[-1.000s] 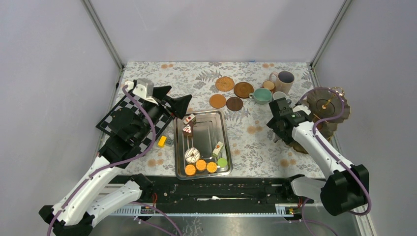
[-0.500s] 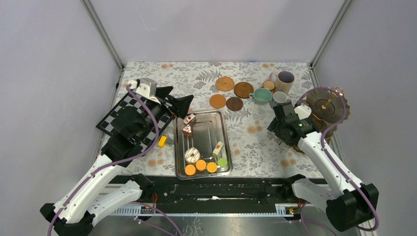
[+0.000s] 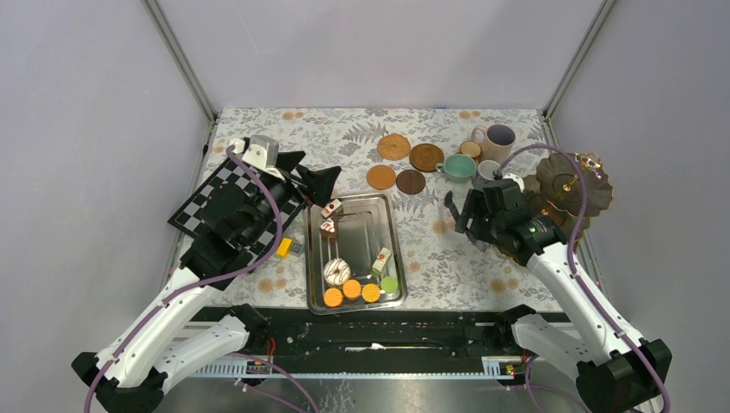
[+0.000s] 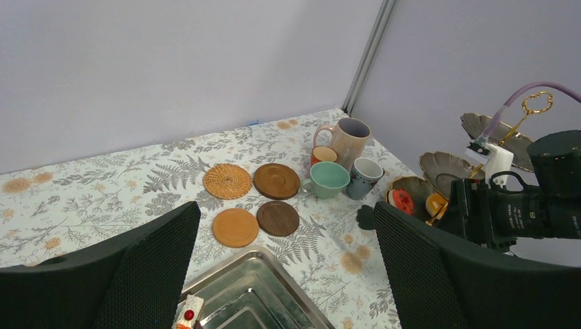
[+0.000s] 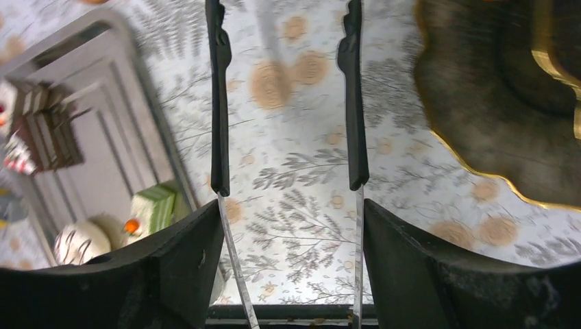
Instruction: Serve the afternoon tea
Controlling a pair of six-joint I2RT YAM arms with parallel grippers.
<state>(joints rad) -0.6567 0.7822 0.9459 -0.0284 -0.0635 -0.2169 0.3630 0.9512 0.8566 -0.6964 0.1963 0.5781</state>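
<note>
Toy pastries lie in the steel tray: two cake slices [image 3: 330,218], a donut [image 3: 336,272], orange biscuits [image 3: 352,289] and a green slice [image 3: 381,260]. Beige [image 3: 498,140], teal [image 3: 459,167], grey [image 3: 489,169] and small orange [image 3: 470,150] mugs stand at the back, beside several brown coasters [image 3: 403,163]. The dark three-tier stand [image 3: 568,194] is at the right; its lowest tier holds a red pastry [image 4: 402,201] and an orange one [image 4: 434,203]. My left gripper [image 3: 307,172] is open and empty above the tray's far left corner. My right gripper [image 3: 456,215] holds dark-tipped tongs, open and empty, over the cloth between tray and stand.
The steel tray [image 3: 392,224] sits at centre front. A chessboard [image 3: 202,202] lies at the left under my left arm. A yellow block [image 3: 283,248] and a small grey piece [image 3: 296,248] lie beside the tray. Metal posts and walls close in the table.
My right gripper has swung left, away from the stand, and now points toward the tray. My left gripper has shifted slightly to the right.
</note>
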